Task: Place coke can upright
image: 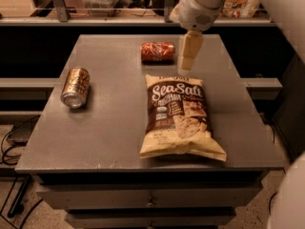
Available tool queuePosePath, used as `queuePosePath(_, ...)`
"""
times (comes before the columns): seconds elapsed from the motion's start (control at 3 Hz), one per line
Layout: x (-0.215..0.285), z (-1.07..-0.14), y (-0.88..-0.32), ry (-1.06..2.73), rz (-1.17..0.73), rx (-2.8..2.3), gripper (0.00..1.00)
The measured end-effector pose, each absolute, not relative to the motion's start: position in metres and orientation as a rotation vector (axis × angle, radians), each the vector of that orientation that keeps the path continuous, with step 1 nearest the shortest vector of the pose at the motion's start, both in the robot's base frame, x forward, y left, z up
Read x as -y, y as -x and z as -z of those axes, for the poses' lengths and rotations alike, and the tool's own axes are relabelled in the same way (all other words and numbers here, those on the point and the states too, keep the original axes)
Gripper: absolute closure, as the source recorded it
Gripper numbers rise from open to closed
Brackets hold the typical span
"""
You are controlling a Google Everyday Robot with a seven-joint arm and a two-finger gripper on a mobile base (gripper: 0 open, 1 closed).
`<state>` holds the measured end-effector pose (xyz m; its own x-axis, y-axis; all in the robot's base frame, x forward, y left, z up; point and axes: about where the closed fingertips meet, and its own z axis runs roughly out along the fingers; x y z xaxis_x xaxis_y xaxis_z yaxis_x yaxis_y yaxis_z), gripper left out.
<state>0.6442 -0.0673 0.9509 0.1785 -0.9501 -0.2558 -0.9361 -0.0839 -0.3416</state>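
Lying sideways at the far end, the coke can (157, 51) needs lifting, so the gripper (186, 63) hangs just right of it; it is fully open.

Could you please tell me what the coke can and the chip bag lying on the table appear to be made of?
The coke can, on its side, looks like thin painted metal, probably aluminium, going by its glossy red highlights. The chip bag seems to be matte printed plastic film, creased and puffy. The claw hangs close beside the can.
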Motion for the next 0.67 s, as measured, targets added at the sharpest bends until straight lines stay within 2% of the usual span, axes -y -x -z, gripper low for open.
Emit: queuePosePath(0.67,0.053,-0.919,-0.717,1.989,0.149,-1.829,0.00)
